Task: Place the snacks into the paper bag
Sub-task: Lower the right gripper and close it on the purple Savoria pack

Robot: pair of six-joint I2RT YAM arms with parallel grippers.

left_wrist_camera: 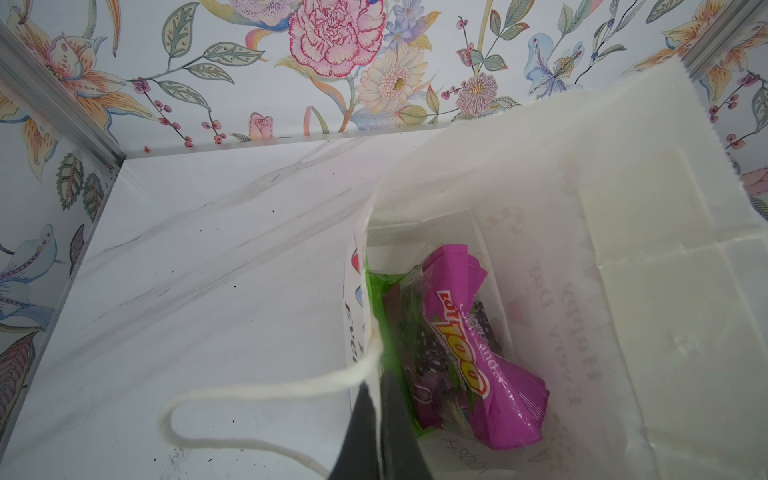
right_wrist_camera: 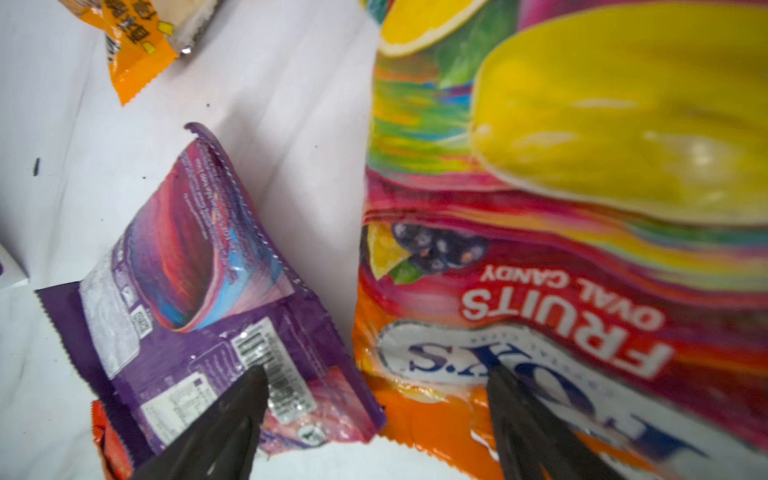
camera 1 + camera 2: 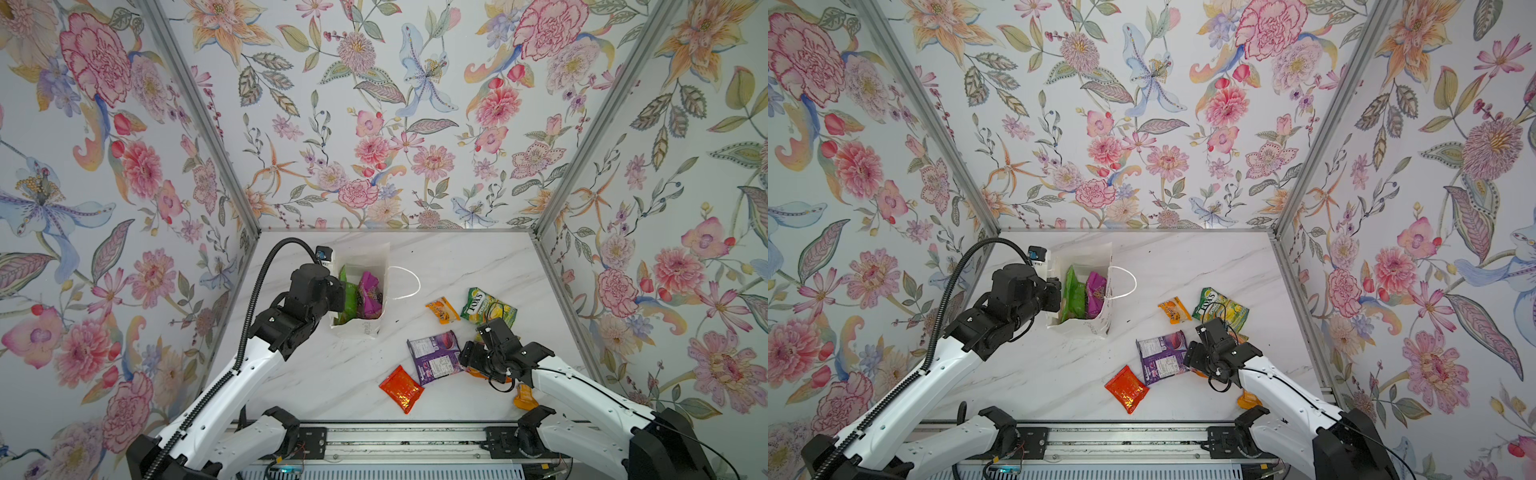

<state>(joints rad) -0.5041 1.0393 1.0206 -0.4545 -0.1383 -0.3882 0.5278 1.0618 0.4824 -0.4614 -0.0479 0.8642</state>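
bag: white paper bag stands upright, mouth open, on the back left part of the marble table
bag contents: green packet and magenta packet inside, side by side
bag handle: white cord loop hangs outside the right wall and sticks out above the table
left gripper: left gripper is pinched tight on the bag's rim, paper edge between the two fingers, just beside where a cord joins
snacks outside: five-plus packets on the right half of the table, well apart from the bag
green FOX'S bag: farthest back, beside the small orange sachet
purple packet: label side up, its corner overlapping the red-orange foil pack
orange FOX'S bag: just beside the purple packet, mostly hidden under the arm in both top views
right gripper: right gripper spread wide, holding nothing, one finger over the purple packet, one over the orange FOX'S bag; contact cannot be told
extra: orange packet peeks out beneath the right arm
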